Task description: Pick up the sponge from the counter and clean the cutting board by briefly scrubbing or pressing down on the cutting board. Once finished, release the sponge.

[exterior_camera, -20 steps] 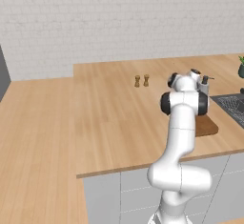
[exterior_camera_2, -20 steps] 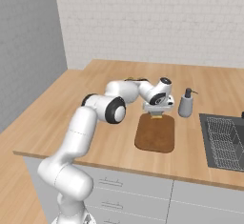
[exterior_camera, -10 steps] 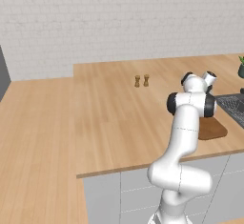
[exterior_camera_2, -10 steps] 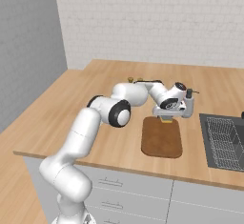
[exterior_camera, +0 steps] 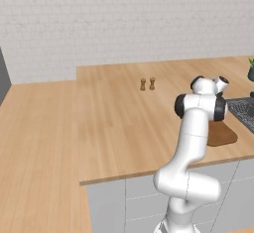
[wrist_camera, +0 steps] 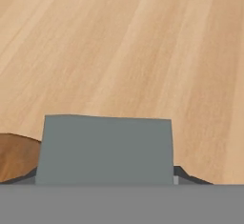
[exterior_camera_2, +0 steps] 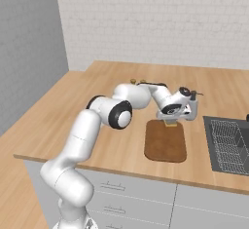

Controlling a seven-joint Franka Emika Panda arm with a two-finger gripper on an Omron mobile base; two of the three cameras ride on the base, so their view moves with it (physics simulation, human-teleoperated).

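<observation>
At the far end of the cutting board (exterior_camera_2: 166,140), your gripper (exterior_camera_2: 170,121) hangs low with the sponge (exterior_camera_2: 170,122) clamped between its jaws. From the right base camera you can make out a small yellow sliver beneath the white hand, sitting at or just above the board's far edge; whether it touches the wood is hard to tell. The hand camera looks along the gripper and gives you the sponge's (wrist_camera: 105,149) grey-blue face square across the lower part of its picture, with a dark fingertip (wrist_camera: 190,176) peeking out beside it and a curved brown corner of the cutting board (wrist_camera: 16,154) at one side. Beyond that lies the pale plank counter (wrist_camera: 143,51).

The sponge seems to be held flat-side down so that you can press it onto the board, and the arm reaches well forward to bring it there.

The left base camera hides the gripper behind the arm's elbow, but it shows you the near end of the cutting board (exterior_camera: 222,135), two small shakers (exterior_camera: 147,84) farther back on the counter (exterior_camera: 114,118), and a dark sink rack (exterior_camera: 243,110) to the right.
</observation>
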